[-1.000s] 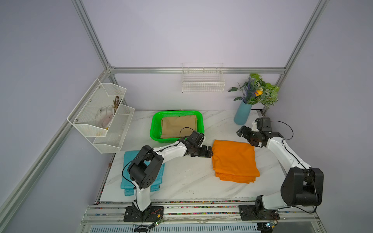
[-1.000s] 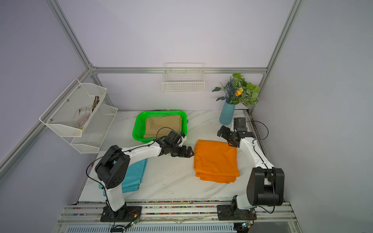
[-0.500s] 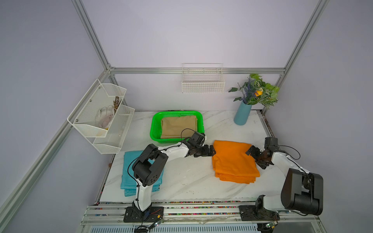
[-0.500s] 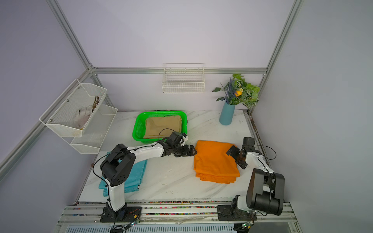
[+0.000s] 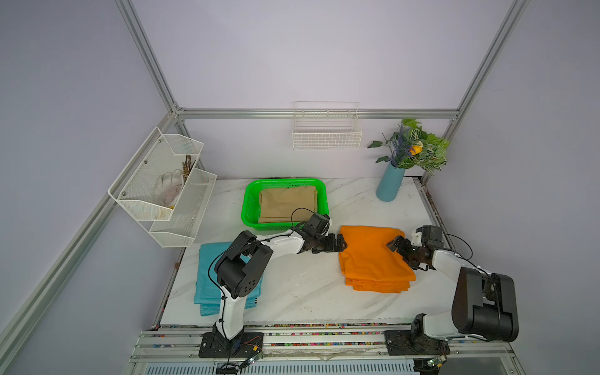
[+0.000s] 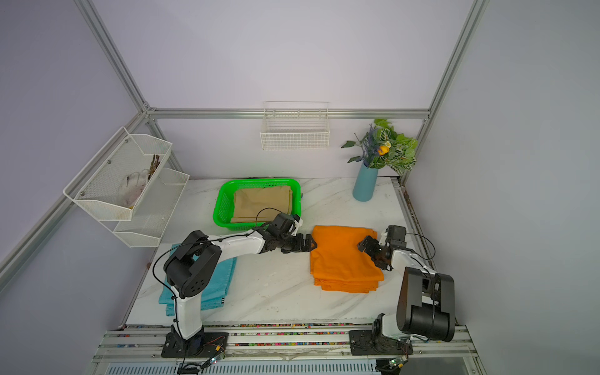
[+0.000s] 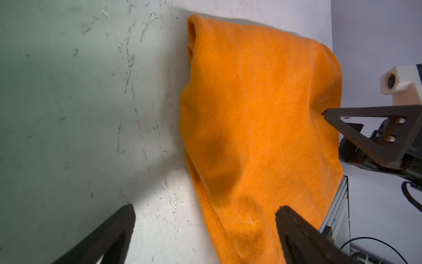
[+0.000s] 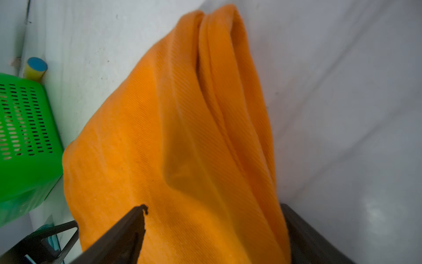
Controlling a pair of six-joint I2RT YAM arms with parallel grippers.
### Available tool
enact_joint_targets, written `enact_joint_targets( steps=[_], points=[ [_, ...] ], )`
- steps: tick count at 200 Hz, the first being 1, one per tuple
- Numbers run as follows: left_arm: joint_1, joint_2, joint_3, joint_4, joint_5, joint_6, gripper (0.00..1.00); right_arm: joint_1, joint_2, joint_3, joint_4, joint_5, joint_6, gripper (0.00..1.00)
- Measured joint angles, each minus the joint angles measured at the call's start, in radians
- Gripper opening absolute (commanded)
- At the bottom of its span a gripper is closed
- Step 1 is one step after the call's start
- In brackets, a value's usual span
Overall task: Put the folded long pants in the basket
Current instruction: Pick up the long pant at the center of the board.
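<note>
The orange folded long pants [image 5: 373, 256] [image 6: 341, 256] lie flat on the marble table, right of the middle. My left gripper [image 5: 339, 243] [image 7: 205, 209] is open at their left edge, one finger over the cloth [image 7: 251, 114] and one over bare table. My right gripper [image 5: 402, 253] [image 8: 213, 206] is open at their right edge, its jaws wide apart with the cloth [image 8: 182, 137] between them. The green basket [image 5: 250, 207] [image 6: 222, 207] stands behind the left gripper with tan folded pants [image 5: 287, 204] inside. Teal folded pants [image 5: 207, 276] lie at the front left, partly under the left arm.
A blue vase with flowers [image 5: 391, 181] stands at the back right corner. A white wire basket [image 5: 326, 130] hangs on the back wall and a white mesh rack [image 5: 162, 181] on the left wall. A small yellow and blue cylinder [image 8: 35, 67] shows behind the green basket [image 8: 27, 128].
My right arm has swung from near the vase forward and down to the orange pants' right edge. My left gripper has barely moved at their left edge. The pants have shifted slightly left.
</note>
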Motion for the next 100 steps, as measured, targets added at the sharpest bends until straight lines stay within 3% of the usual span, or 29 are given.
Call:
enact_joint_targets(
  steps=[43,69,100],
  points=[
    [0.007,0.003,0.000,-0.021,0.000,0.003,1.00,0.180,-0.058,-0.078,0.101,-0.037,0.147,0.92],
    [0.011,0.008,0.009,-0.029,0.000,0.002,1.00,0.204,-0.089,-0.082,0.063,-0.024,0.198,0.94],
    [0.011,0.014,0.027,-0.063,-0.004,0.009,1.00,0.204,-0.078,-0.032,-0.048,0.024,0.165,0.96]
  ],
)
